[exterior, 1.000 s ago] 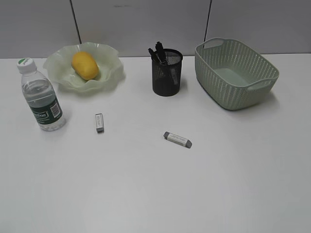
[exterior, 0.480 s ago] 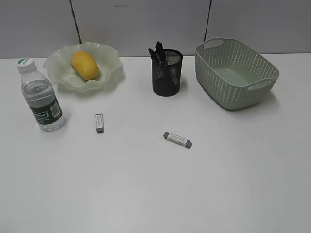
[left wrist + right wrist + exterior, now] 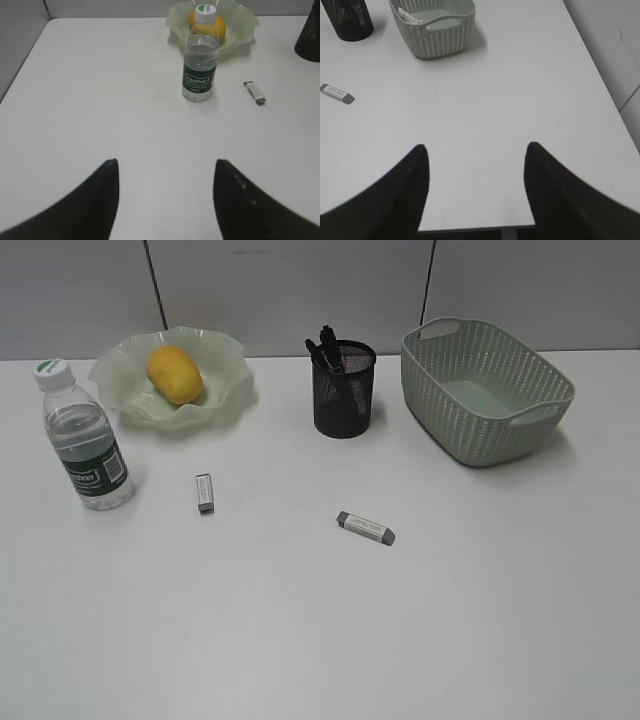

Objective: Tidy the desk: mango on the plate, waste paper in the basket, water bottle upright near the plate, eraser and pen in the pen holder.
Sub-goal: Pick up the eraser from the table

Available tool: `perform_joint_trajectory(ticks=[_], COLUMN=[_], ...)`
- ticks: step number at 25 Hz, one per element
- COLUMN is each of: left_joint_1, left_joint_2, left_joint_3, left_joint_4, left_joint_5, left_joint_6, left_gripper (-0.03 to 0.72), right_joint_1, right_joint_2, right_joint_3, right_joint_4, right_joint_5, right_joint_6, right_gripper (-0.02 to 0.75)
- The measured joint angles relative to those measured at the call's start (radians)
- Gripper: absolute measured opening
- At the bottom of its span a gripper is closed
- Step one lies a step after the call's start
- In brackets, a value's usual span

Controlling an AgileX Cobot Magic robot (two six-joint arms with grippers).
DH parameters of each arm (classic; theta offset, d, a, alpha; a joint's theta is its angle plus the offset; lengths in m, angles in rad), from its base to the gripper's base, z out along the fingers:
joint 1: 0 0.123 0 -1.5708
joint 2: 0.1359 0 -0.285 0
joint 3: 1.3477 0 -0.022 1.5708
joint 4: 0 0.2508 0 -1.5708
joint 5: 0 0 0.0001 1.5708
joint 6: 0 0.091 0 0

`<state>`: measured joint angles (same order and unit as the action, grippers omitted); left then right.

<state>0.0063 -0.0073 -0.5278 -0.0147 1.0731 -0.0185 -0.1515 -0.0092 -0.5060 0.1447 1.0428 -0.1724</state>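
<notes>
The mango [image 3: 175,375] lies on the wavy green plate [image 3: 225,390]. To its left the water bottle [image 3: 88,440] stands upright. Black pens [image 3: 327,344] stick out of the mesh pen holder [image 3: 344,395]. One grey-and-white eraser [image 3: 204,492] lies on the desk [image 3: 320,640] below the plate, and a second eraser [image 3: 366,528] lies near the middle. A white printed wad, the waste paper [image 3: 408,17], sits inside the basket [image 3: 445,35]. My left gripper [image 3: 167,162] and right gripper [image 3: 477,146] both hover open and empty over bare desk, outside the exterior view.
The basket [image 3: 485,390] stands at the back right, next to the pen holder. A grey wall runs behind the desk. In the right wrist view the desk's near edge [image 3: 470,227] and right edge [image 3: 600,75] are close.
</notes>
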Motion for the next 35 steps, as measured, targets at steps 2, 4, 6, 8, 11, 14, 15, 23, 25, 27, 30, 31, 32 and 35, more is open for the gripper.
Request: perform_joint_trajectory(ticks=[2, 4, 6, 8, 11, 14, 15, 23, 25, 27, 30, 31, 32, 35], left_joint_1=[0.000, 0.000, 0.000, 0.000, 0.000, 0.000, 0.000, 0.000, 0.000, 0.000, 0.000, 0.000, 0.000, 0.000], left_joint_2=[0.000, 0.000, 0.000, 0.000, 0.000, 0.000, 0.000, 0.000, 0.000, 0.000, 0.000, 0.000, 0.000, 0.000], left_joint_3=[0.000, 0.000, 0.000, 0.000, 0.000, 0.000, 0.000, 0.000, 0.000, 0.000, 0.000, 0.000, 0.000, 0.000], left_joint_4=[0.000, 0.000, 0.000, 0.000, 0.000, 0.000, 0.000, 0.000, 0.000, 0.000, 0.000, 0.000, 0.000, 0.000], left_joint_5=[0.000, 0.000, -0.001, -0.001, -0.001, -0.002, -0.002, -0.002, -0.002, -0.002, -0.002, -0.002, -0.002, -0.003], left_joint_6=[0.000, 0.000, 0.000, 0.000, 0.000, 0.000, 0.000, 0.000, 0.000, 0.000, 0.000, 0.000, 0.000, 0.000], left_gripper=[0.449, 0.444, 0.440, 0.438, 0.438, 0.435, 0.436, 0.435, 0.435, 0.435, 0.435, 0.435, 0.434, 0.428], right_joint_1=[0.000, 0.000, 0.000, 0.000, 0.000, 0.000, 0.000, 0.002, 0.012, 0.024, 0.033, 0.044, 0.058, 0.139], right_joint_2=[0.000, 0.000, 0.000, 0.000, 0.000, 0.000, 0.000, 0.075, 0.159, 0.247, 0.415, 0.480, 0.544, 0.721], right_joint_3=[0.000, 0.000, 0.000, 0.000, 0.000, 0.000, 0.000, 0.002, -0.006, -0.037, -0.111, -0.144, -0.172, -0.284], right_joint_4=[0.000, 0.000, 0.000, 0.000, 0.000, 0.000, 0.002, 0.156, 0.182, 0.193, 0.210, 0.216, 0.217, 0.176], right_joint_5=[0.000, 0.000, 0.000, 0.000, 0.000, 0.000, 0.000, 0.009, 0.000, -0.024, -0.037, -0.042, -0.048, -0.048], right_joint_6=[0.000, 0.000, 0.000, 0.000, 0.000, 0.000, 0.000, -0.107, -0.133, -0.148, -0.179, -0.196, -0.216, -0.239], right_gripper=[0.480, 0.480, 0.480, 0.480, 0.480, 0.480, 0.480, 0.480, 0.480, 0.480, 0.480, 0.480, 0.480, 0.451])
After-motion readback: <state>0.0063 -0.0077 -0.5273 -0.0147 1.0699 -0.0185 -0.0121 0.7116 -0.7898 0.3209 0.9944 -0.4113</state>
